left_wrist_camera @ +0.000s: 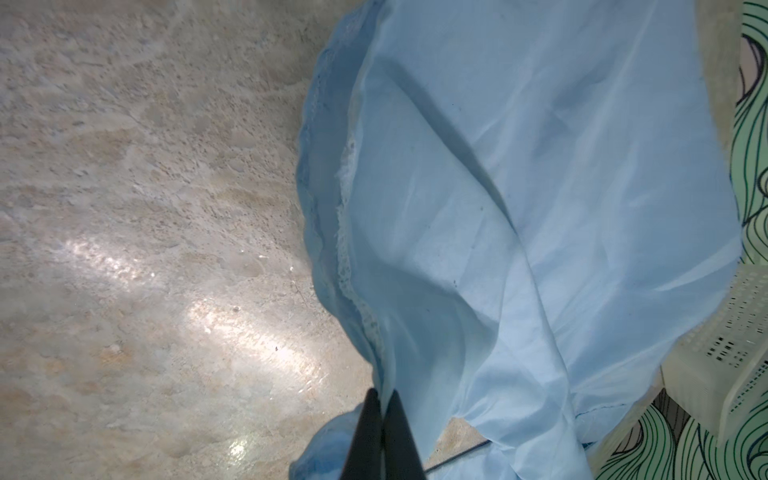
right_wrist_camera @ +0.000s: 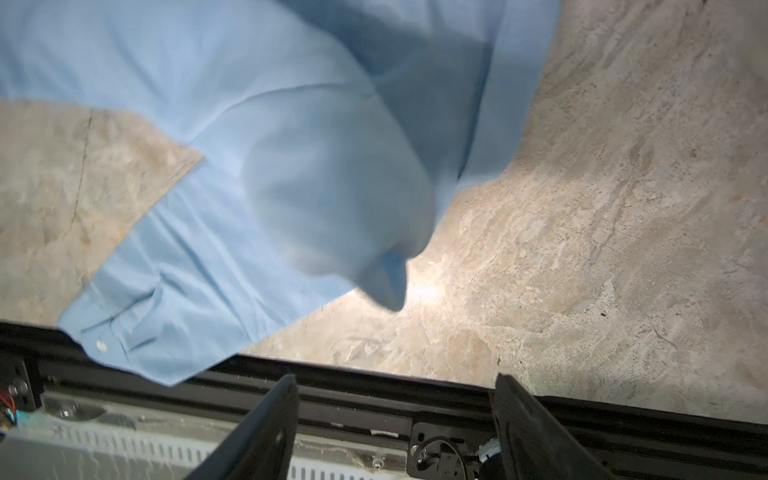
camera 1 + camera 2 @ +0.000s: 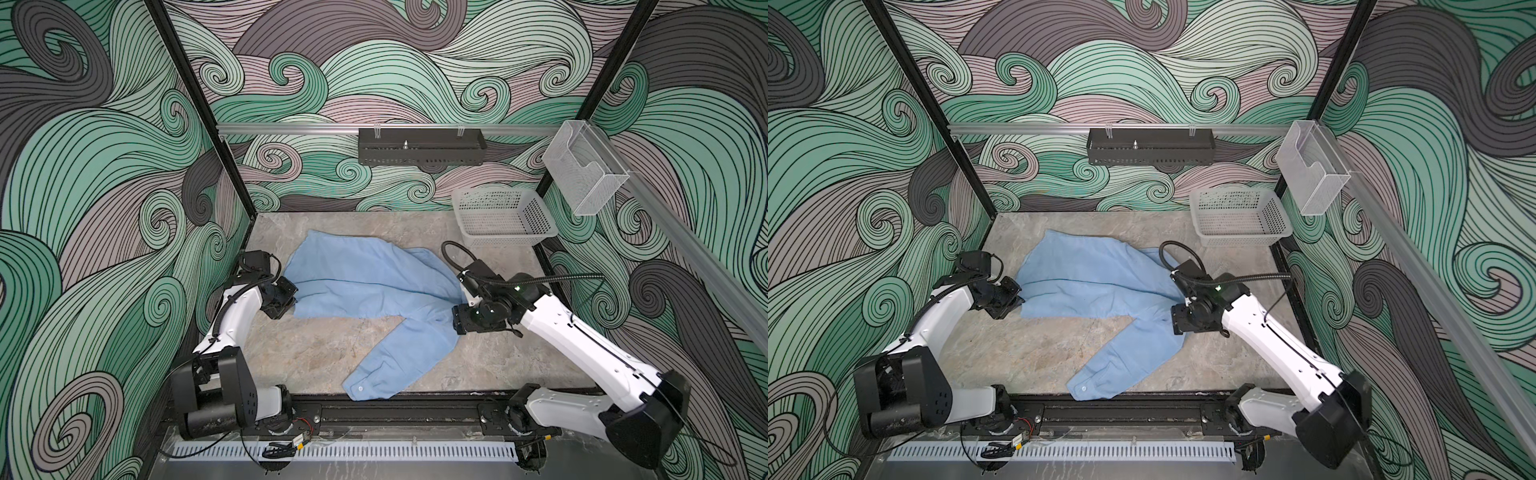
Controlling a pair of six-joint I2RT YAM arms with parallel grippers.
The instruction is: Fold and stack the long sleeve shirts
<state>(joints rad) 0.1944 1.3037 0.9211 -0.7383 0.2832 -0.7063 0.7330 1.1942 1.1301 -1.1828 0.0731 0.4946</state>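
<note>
A light blue long sleeve shirt (image 3: 365, 282) (image 3: 1096, 282) lies crumpled across the middle of the table in both top views. One sleeve runs toward the front edge, and its buttoned cuff (image 3: 361, 386) (image 3: 1084, 388) lies over the front rail. My left gripper (image 3: 291, 299) (image 3: 1017, 300) is at the shirt's left edge. In the left wrist view it (image 1: 384, 392) is shut on a pinch of the fabric (image 1: 519, 208). My right gripper (image 3: 455, 322) (image 3: 1173, 322) hovers at the shirt's right side. Its jaws (image 2: 395, 378) are wide open with nothing between them; a blurred fold of cloth (image 2: 340, 199) hangs beyond them.
A pale perforated basket (image 3: 503, 216) (image 3: 1237, 216) stands at the table's back right. A clear plastic box (image 3: 582, 174) hangs on the right rail and a black tray (image 3: 419, 145) on the back rail. A black rail (image 3: 395, 409) borders the table's front edge.
</note>
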